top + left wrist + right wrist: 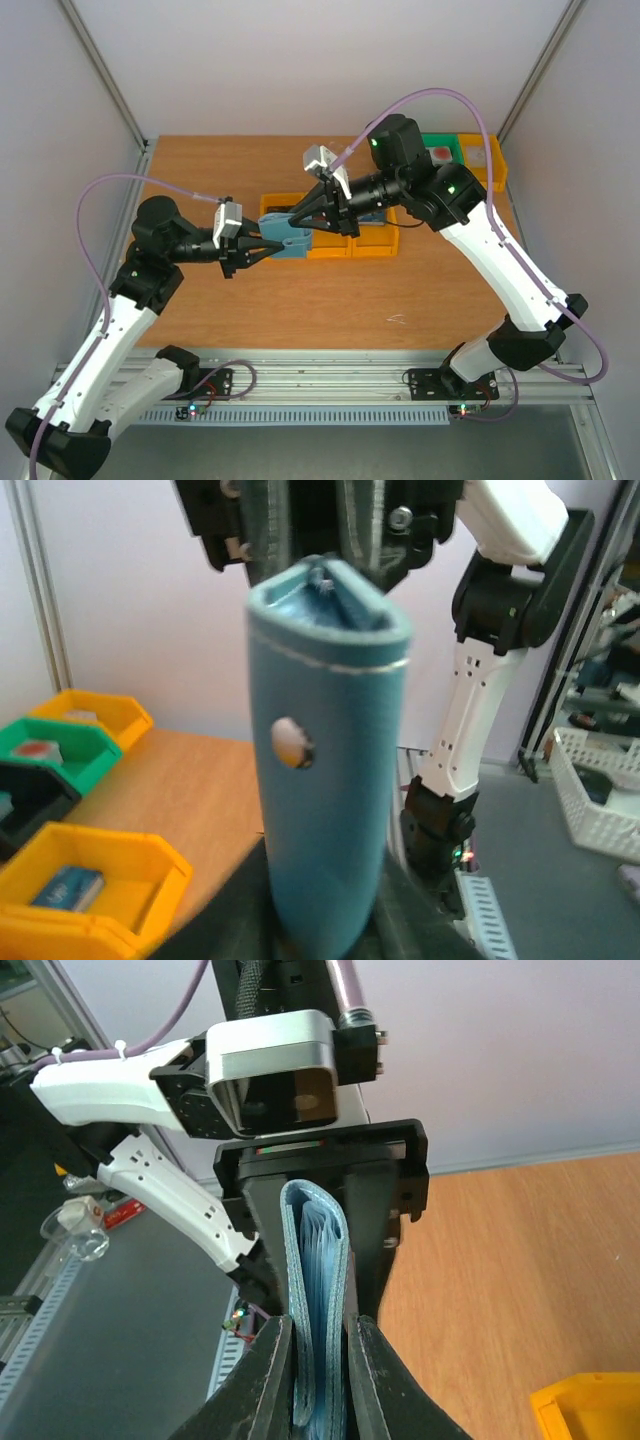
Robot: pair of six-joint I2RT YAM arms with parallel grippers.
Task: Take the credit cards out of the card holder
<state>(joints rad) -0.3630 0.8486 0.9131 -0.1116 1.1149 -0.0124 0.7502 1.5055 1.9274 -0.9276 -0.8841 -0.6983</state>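
Listing from the left: left gripper (pixel 270 249), a black two-finger pincer with its jaws set either side of one end of the flat blue folding soft-cover card holder (pixel 292 243); whether they press or merely flank it cannot be told. Card holder: held up off the brown wooden table (pixel 200 300), spanning the two pincers, folded shut, with a pale round snap stud (pixel 290 742) on its outer face. Right gripper (pixel 320 1335): a dark two-finger pincer clenched on the opposite end, both covers squeezed between its fingers. Shiny clear-grey plastic sleeves (pixel 322 1255) show between the covers; the credit cards cannot be made out and are presumably tucked inside. Handling, as judged: light, limp cover that is prone to sag; slick sleeves; thin, stiff, slippery cards, best pinched by an exposed edge once the fold is opened. Rightmost: yellow plastic bins (pixel 372 243), on the table just behind.
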